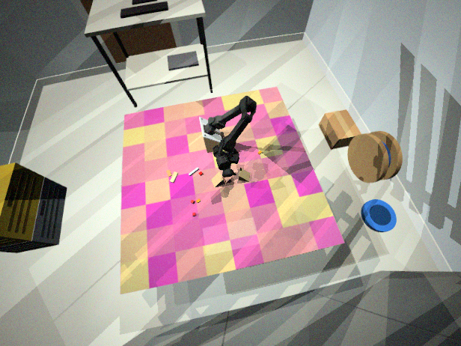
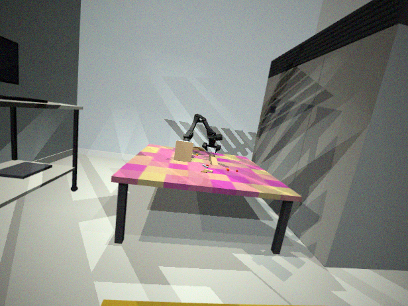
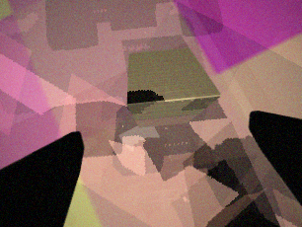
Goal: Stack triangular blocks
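Two tan triangular blocks lie apart on the patchwork table (image 1: 221, 262) (image 2: 185, 182). The left block (image 1: 217, 180) and the right block (image 1: 244, 174) show on either side of the hand in the top view. In the exterior view a tan block (image 2: 214, 161) shows below the hand; the other is not clear there. One block (image 3: 170, 74), olive in shadow, lies ahead of the fingertips in the wrist view; which one I cannot tell. My gripper (image 1: 228, 179) (image 3: 166, 129) is open and empty, above the table between the blocks. Its exact height is unclear.
A box with a pale panel (image 1: 213, 145) (image 2: 183, 151) stands near the arm base. A white bar (image 1: 194, 171), a red cube (image 1: 200, 173) and a cream piece (image 1: 173, 177) lie left of the blocks. More small red and orange pieces are scattered about; one orange piece (image 1: 260, 152) lies at the right.
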Controlling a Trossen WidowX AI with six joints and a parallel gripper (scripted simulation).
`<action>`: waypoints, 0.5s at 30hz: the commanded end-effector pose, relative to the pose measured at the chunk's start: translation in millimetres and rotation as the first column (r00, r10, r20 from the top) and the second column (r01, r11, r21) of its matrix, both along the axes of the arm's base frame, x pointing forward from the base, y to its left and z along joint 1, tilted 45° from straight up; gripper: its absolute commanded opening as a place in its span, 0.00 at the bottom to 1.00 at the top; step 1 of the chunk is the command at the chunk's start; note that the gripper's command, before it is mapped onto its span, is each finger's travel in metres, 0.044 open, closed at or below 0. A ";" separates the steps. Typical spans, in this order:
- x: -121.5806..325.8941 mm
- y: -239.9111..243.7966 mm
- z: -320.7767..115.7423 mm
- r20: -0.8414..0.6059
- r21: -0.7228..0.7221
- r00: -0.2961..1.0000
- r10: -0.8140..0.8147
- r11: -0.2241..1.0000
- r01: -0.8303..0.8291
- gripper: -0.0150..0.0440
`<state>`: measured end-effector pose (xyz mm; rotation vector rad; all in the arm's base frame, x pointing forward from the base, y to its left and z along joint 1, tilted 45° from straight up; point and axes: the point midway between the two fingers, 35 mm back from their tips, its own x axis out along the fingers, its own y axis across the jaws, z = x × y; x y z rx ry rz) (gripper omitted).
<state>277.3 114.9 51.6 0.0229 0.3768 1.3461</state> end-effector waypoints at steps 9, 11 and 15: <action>6.6 11.5 -12.5 -0.012 -0.018 1.000 0.004 1.000 -0.004 1.00; 7.8 14.0 -14.2 -0.012 -0.021 1.000 0.005 1.000 -0.005 1.00; 10.1 19.1 -17.4 -0.013 -0.026 1.000 0.006 1.000 -0.007 1.00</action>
